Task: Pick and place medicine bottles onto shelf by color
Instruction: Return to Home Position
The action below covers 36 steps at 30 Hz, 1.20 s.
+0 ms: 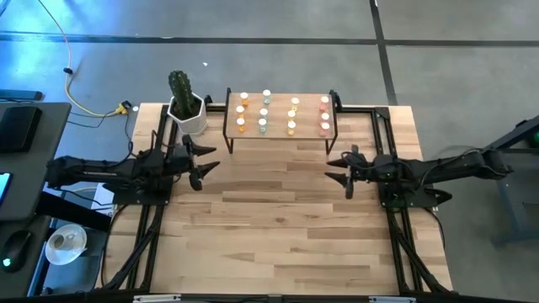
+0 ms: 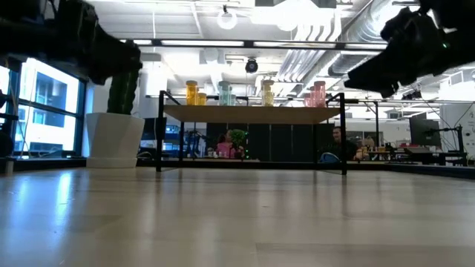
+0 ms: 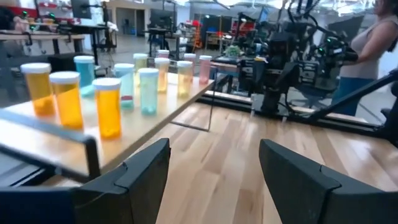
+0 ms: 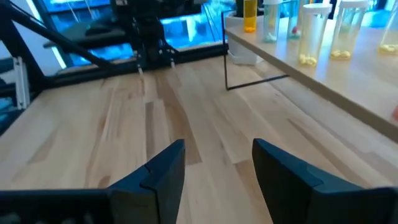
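Note:
The shelf [image 1: 280, 116] stands at the table's far side on thin black legs. Several medicine bottles stand upright on its top in four columns by colour: orange [image 1: 242, 109] at the left, then pale green [image 1: 264, 113], yellow [image 1: 293, 114] and red-pink [image 1: 324, 115]. They also show in the left wrist view [image 3: 107, 106] and in the low view [image 2: 191, 92]. My left gripper [image 1: 205, 157] is open and empty, in front of the shelf's left end. My right gripper [image 1: 339, 169] is open and empty, in front of the shelf's right end.
A cactus in a white pot [image 1: 186, 108] stands on the table just left of the shelf. Black frame rails [image 1: 143, 244] run along the table's left and right sides. A person [image 3: 373, 50] stands beyond the table in the left wrist view.

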Each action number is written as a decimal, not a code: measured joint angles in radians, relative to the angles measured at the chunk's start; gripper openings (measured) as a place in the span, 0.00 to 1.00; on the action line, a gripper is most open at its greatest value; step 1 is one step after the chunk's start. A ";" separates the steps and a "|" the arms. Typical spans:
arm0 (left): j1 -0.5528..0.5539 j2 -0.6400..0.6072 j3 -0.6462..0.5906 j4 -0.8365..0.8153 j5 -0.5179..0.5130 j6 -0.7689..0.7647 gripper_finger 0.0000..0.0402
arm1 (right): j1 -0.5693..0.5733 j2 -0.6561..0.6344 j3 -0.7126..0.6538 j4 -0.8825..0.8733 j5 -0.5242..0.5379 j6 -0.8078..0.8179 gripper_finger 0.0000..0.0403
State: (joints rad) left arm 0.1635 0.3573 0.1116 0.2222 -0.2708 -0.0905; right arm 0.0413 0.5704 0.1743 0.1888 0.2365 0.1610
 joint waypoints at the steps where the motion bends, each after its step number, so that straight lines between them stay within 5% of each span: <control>1: 0.000 -0.009 -0.020 0.017 -0.009 -0.003 0.59 | 0.001 -0.017 -0.025 0.024 0.001 -0.002 0.44; 9: 0.000 -0.075 -0.085 0.030 -0.006 -0.004 0.59 | 0.000 -0.177 -0.159 0.080 0.004 -0.005 0.44; 19: -0.001 -0.165 -0.100 0.008 0.031 0.035 0.59 | 0.000 -0.331 -0.164 -0.077 0.085 -0.056 0.44; 24: -0.001 -0.180 -0.100 0.021 0.040 0.095 0.59 | -0.001 -0.355 -0.164 -0.120 0.194 -0.031 0.44; 36: -0.001 -0.179 -0.100 0.006 0.040 0.102 0.59 | -0.001 -0.354 -0.164 -0.121 0.197 -0.031 0.44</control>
State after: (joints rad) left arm 0.1627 0.1783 0.0116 0.2285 -0.2310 0.0116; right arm 0.0399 0.2161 0.0105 0.0677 0.4332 0.1296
